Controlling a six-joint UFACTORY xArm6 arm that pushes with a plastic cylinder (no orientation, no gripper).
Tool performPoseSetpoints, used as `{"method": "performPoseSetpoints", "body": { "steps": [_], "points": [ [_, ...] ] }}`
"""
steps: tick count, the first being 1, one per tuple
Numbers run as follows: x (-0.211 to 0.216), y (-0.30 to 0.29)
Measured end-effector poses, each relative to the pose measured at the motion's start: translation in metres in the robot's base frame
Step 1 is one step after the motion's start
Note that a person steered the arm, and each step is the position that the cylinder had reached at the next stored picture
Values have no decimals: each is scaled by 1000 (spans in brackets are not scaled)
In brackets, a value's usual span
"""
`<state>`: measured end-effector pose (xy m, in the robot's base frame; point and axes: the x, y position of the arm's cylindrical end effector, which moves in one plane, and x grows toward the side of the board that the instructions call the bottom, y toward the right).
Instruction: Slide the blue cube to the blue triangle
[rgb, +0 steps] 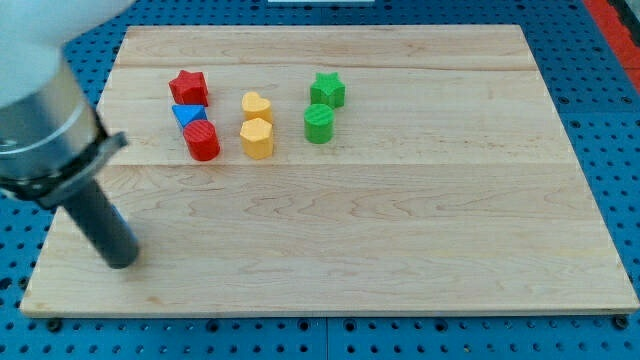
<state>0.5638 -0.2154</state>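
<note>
The blue triangle (186, 114) lies at the upper left of the wooden board (400, 230), between a red star (188, 87) above it and a red cylinder (202, 141) below it, close to both. My tip (121, 260) rests near the board's lower left corner, well below and left of the triangle. A thin blue sliver (117, 214) shows at the rod's right edge; it may be the blue cube, mostly hidden behind the rod.
A yellow heart (257, 105) and a second yellow block (257, 138) stand right of the triangle. A green star (327, 89) and a green cylinder (318, 124) stand further right. A blue pegboard surrounds the board.
</note>
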Motion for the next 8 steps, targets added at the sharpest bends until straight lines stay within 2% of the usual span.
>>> {"method": "performPoseSetpoints", "body": {
  "steps": [2,3,5,7,8],
  "points": [
    [-56,-1],
    [-66,-6],
    [-49,-20],
    [-104,-40],
    [-91,-43]
  ]
}}
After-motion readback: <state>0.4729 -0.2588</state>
